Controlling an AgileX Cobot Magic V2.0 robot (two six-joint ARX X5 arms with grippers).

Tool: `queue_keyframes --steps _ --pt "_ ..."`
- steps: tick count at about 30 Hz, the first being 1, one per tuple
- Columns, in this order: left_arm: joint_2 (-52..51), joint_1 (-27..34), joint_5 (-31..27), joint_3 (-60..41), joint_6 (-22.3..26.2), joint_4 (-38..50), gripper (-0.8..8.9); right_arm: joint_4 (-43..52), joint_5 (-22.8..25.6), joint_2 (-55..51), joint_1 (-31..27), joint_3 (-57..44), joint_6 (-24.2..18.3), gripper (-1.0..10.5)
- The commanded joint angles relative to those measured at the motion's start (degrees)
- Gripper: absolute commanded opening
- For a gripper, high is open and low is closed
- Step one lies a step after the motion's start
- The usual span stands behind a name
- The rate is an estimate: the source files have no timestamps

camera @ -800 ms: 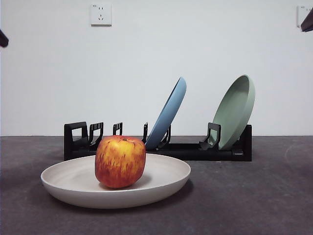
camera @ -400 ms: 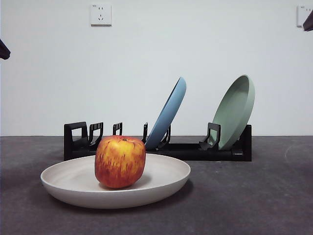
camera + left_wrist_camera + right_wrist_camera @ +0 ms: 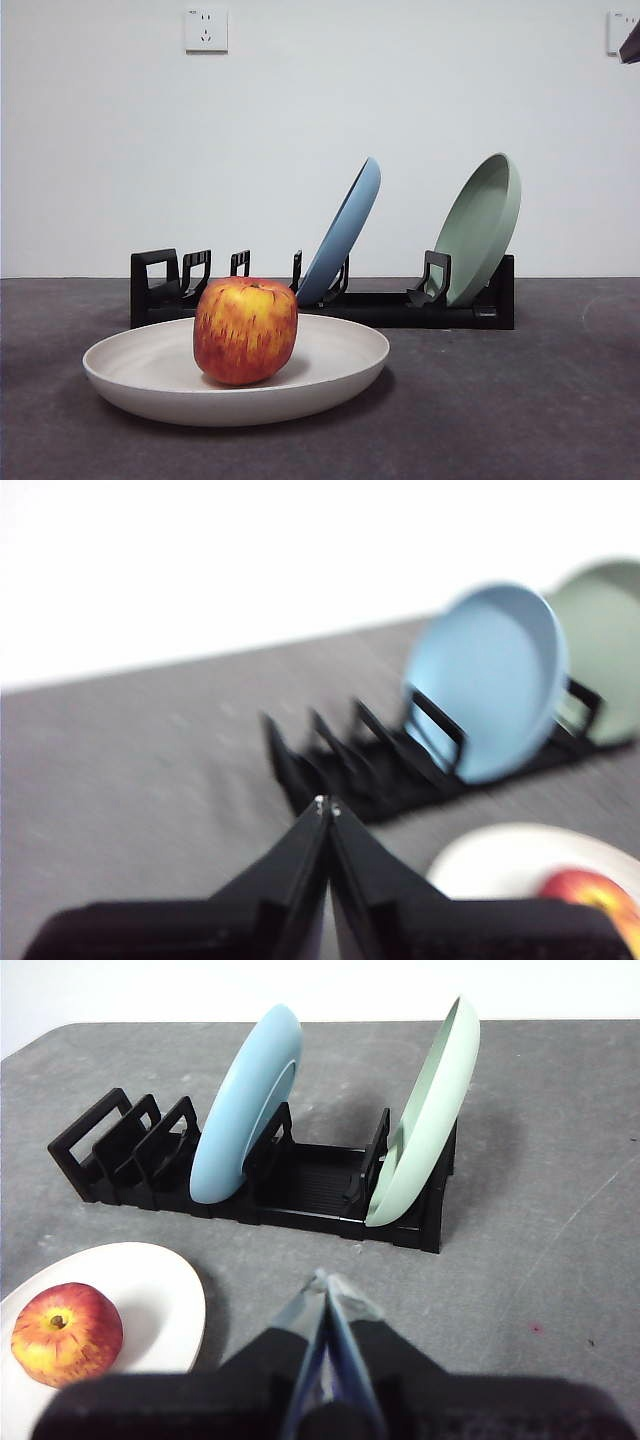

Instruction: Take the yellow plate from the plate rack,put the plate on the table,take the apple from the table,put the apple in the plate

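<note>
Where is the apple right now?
In the front view the apple sits left of centre in the yellow plate, on the table before the plate rack.

The small round red-and-yellow apple (image 3: 246,331) sits in the big round cream plate (image 3: 340,372). The plate lies flat on the dark grey table (image 3: 520,400), in front of the long low black plastic plate rack (image 3: 370,306). Two plates lean in the rack: the round blue plate (image 3: 345,232) near the middle and the round pale green plate (image 3: 482,226) at the right end.
</note>
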Motion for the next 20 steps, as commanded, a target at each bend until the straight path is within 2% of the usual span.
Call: queue_keyframes --steps 1,8,14,20 --pt "-2.14 3.78 -0.24 -0.72 3.06 0.72 -0.03 0.28 0.22 -0.04 0.07 -0.39 0.37 0.0" --pt "-7.93 10.78 -0.04 -9.16 4.46 4.59 -0.03 0.28 0.20 -0.04 0.07 -0.39 0.35 0.0" --pt "-13.75 10.99 0.09 -19.41 4.31 9.27 -0.03 0.28 0.20 -0.04 0.07 -0.39 0.37 0.0" --pt "-19.06 10.99 3.10 -26.91 3.26 12.04 -0.03 0.26 0.20 -0.04 0.07 -0.39 0.37 0.0"
